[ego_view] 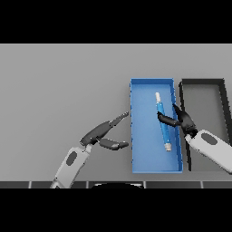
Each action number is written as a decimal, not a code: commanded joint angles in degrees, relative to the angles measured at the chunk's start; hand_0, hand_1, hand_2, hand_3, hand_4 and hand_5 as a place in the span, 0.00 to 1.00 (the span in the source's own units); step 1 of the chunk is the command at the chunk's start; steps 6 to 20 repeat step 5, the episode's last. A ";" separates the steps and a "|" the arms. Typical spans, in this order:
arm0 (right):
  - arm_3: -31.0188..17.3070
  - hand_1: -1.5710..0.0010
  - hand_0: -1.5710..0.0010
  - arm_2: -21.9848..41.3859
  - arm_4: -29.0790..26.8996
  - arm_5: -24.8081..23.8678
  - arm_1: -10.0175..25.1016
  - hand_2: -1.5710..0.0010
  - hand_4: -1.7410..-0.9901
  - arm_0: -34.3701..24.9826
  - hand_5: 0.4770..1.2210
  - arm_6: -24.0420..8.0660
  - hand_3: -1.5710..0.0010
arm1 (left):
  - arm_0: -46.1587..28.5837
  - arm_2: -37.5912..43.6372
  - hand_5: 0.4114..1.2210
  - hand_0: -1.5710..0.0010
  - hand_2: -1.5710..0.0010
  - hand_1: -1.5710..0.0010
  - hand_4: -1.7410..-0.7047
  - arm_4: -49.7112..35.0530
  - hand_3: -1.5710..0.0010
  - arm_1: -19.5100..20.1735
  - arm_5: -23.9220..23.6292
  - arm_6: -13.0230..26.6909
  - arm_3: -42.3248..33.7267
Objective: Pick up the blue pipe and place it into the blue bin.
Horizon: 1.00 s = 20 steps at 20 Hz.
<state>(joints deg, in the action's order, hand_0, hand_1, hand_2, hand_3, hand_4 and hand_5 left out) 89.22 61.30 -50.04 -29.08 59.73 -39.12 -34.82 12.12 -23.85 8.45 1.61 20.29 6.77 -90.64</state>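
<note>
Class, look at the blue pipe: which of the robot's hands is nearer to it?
Right. The right hand reaches over the blue bin, its fingers at the blue pipe. The left hand rests open on the table left of the bin.

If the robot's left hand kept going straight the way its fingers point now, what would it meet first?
Most likely the near left wall of the blue rectangular bin. The left hand, fingers straight, points up and right toward that wall, with bare grey table between. Its height above the table is unclear, so it might pass over the rim.
</note>
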 commanded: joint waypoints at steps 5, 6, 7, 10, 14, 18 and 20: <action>0.13 1.00 1.00 -0.04 -0.81 0.72 1.26 1.00 0.96 -0.55 0.22 0.39 1.00 | -2.49 -1.04 0.02 1.00 1.00 1.00 0.83 -0.04 1.00 0.29 0.21 -0.95 -1.71; 0.13 1.00 1.00 -0.04 -0.81 0.72 1.26 1.00 0.96 -0.55 0.22 0.39 1.00 | -2.49 -1.04 0.02 1.00 1.00 1.00 0.83 -0.04 1.00 0.29 0.21 -0.95 -1.71; 0.13 1.00 1.00 -0.04 -0.81 0.72 1.26 1.00 0.96 -0.55 0.22 0.39 1.00 | -2.49 -1.04 0.02 1.00 1.00 1.00 0.83 -0.04 1.00 0.29 0.21 -0.95 -1.71; 0.13 1.00 1.00 -0.04 -0.81 0.72 1.26 1.00 0.96 -0.55 0.22 0.39 1.00 | -2.49 -1.04 0.02 1.00 1.00 1.00 0.83 -0.04 1.00 0.29 0.21 -0.95 -1.71; 0.13 1.00 1.00 -0.04 -0.81 0.72 1.26 1.00 0.96 -0.55 0.22 0.39 1.00 | -2.49 -1.04 0.02 1.00 1.00 1.00 0.83 -0.04 1.00 0.29 0.21 -0.95 -1.71; 0.13 1.00 1.00 -0.04 -0.81 0.72 1.26 1.00 0.96 -0.55 0.22 0.39 1.00 | -2.49 -1.04 0.02 1.00 1.00 1.00 0.83 -0.04 1.00 0.29 0.21 -0.95 -1.71; 0.13 1.00 1.00 -0.04 -0.81 0.72 1.26 1.00 0.96 -0.55 0.22 0.39 1.00 | -2.49 -1.04 0.02 1.00 1.00 1.00 0.83 -0.04 1.00 0.29 0.21 -0.95 -1.71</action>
